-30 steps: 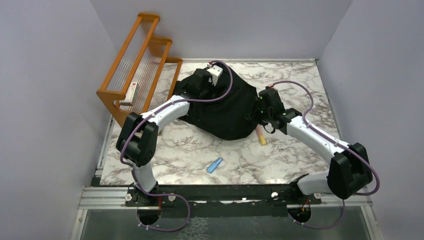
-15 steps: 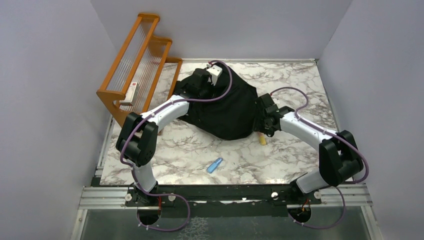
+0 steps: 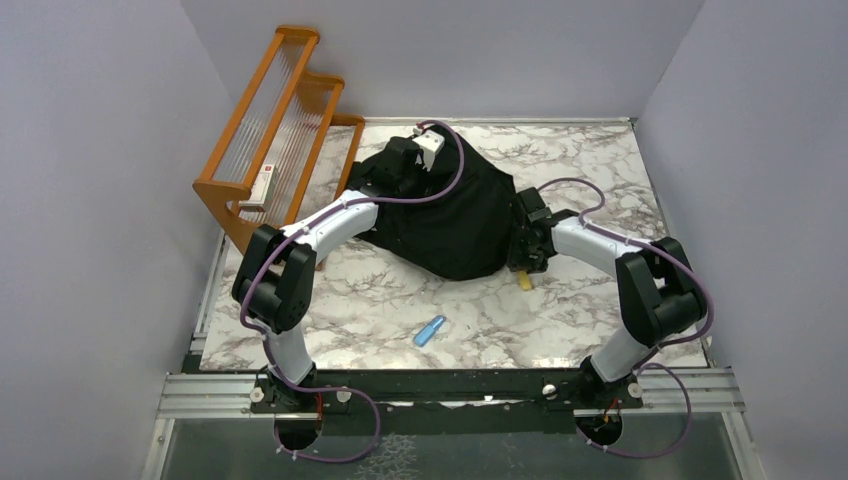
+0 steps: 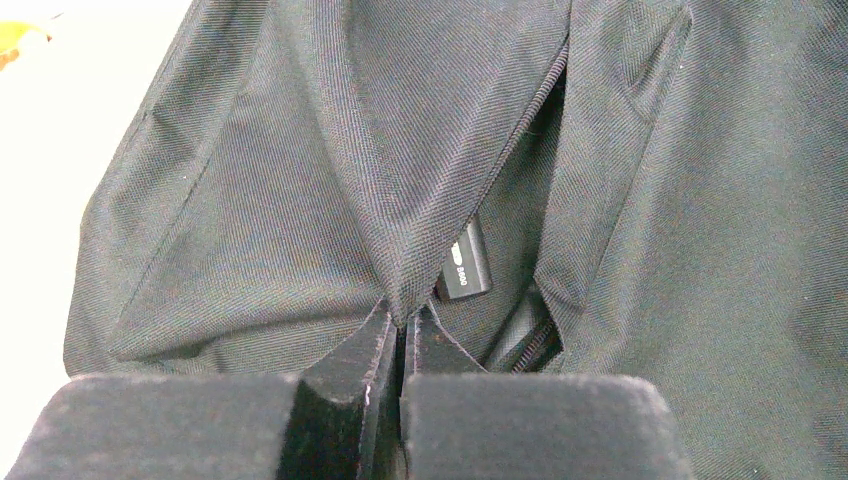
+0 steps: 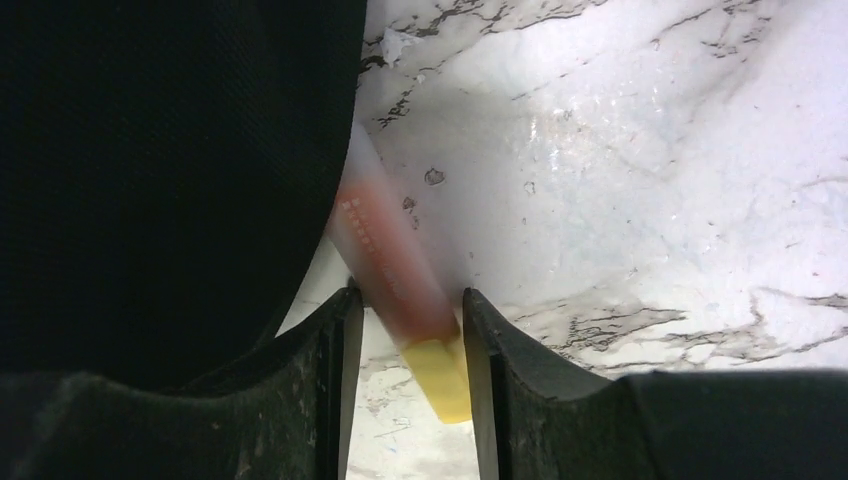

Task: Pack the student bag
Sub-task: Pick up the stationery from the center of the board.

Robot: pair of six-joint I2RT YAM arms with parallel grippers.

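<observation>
The student bag [image 3: 450,225], a soft black backpack, lies mid-table. My left gripper [image 3: 402,165] is at its far left end, shut on a raised fold of the fabric [image 4: 402,300] beside an unzipped pocket, where a small black item [image 4: 466,265] shows. My right gripper [image 3: 522,258] hangs low at the bag's right edge [image 5: 180,180]. It is open, and its fingers straddle a pink tube [image 5: 385,250] with a yellow cap [image 5: 445,378] that lies on the marble. The right finger is at the cap, and a gap shows on the left side. Only the tube's yellow end [image 3: 525,281] shows from above.
A small blue item [image 3: 430,330] lies on the marble table [image 3: 600,160] nearer the arm bases. A wooden rack [image 3: 280,130] stands at the far left and holds a white object [image 3: 262,186]. Grey walls close in three sides.
My right arm has folded in toward the bag and brought its gripper down over the tube, now covering most of it. The left arm and the bag have not moved.
</observation>
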